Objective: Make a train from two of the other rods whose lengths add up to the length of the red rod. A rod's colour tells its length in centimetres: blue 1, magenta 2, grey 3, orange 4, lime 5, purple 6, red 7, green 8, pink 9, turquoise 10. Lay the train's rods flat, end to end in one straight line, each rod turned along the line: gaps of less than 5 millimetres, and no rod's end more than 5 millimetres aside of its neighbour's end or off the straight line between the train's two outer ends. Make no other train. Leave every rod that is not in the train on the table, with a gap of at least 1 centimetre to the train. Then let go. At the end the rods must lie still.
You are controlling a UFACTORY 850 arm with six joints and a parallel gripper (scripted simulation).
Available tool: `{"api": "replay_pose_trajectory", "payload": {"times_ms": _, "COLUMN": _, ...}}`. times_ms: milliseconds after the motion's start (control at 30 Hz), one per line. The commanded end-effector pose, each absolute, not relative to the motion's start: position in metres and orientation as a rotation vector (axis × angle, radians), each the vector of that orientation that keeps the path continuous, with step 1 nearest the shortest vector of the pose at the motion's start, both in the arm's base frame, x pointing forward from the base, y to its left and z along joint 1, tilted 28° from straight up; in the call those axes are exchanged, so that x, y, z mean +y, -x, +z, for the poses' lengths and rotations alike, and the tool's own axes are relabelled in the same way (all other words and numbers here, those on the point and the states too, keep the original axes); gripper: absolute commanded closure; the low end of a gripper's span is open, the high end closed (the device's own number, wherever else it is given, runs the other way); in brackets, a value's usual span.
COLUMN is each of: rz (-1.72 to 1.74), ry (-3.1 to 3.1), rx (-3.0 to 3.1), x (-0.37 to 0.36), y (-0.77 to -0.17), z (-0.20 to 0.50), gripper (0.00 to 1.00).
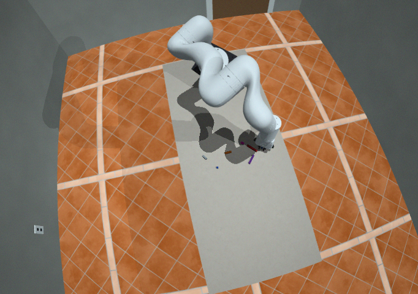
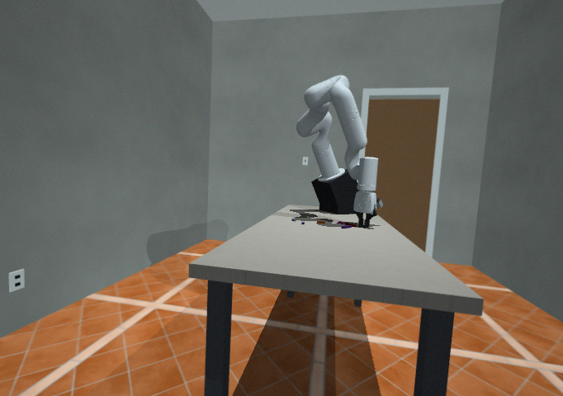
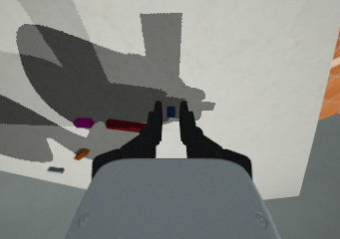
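Note:
My gripper (image 1: pixel 263 149) (image 2: pixel 364 226) (image 3: pixel 170 110) is partly open, its fingertips low at the table. A short blue rod (image 3: pixel 170 112) lies between them, with a gap on each side. The red rod (image 1: pixel 251 147) (image 3: pixel 124 125) lies just beside the gripper; a finger hides one end in the wrist view. The magenta rod (image 1: pixel 242 143) (image 3: pixel 83 122) lies near its other end. The purple rod (image 1: pixel 250 159) (image 2: pixel 346 227) lies apart at an angle to the red one and is hidden in the wrist view. The orange rod (image 1: pixel 228 152) (image 3: pixel 82 153) lies farther left.
The grey rod (image 1: pixel 204 157) (image 3: pixel 56 169) and a second blue rod (image 1: pixel 217 167) (image 2: pixel 303 223) lie farther left on the table (image 1: pixel 251 214) (image 2: pixel 319 256). The table's right edge is close to the gripper. The arm's shadow falls over several rods.

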State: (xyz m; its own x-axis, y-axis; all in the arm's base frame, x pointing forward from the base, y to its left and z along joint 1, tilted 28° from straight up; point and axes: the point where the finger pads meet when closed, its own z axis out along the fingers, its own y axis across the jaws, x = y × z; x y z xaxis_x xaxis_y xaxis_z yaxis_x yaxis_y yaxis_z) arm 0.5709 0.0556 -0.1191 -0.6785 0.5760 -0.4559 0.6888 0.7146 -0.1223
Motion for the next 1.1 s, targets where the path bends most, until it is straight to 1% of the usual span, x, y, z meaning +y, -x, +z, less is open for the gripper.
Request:
{"api": "replay_pose_trajectory", "payload": {"times_ms": 0, "rz": -0.4, "ry": -0.978, "rx": 2.533, "x": 0.0561, "y": -0.5715, "z": -0.1186, "gripper": 0.76}}
{"api": "replay_pose_trajectory", "payload": {"times_ms": 767, "rz": -0.4, "ry": -0.978, "rx": 2.533, "x": 0.0561, "y": -0.5715, "z": -0.1186, "gripper": 0.76}}
{"api": "replay_pose_trajectory", "payload": {"times_ms": 800, "rz": -0.4, "ry": -0.978, "rx": 2.533, "x": 0.0561, "y": -0.5715, "z": -0.1186, "gripper": 0.96}}
{"api": "replay_pose_trajectory", "payload": {"times_ms": 1067, "rz": -0.4, "ry": -0.978, "rx": 2.533, "x": 0.0561, "y": -0.5715, "z": -0.1186, "gripper": 0.96}}
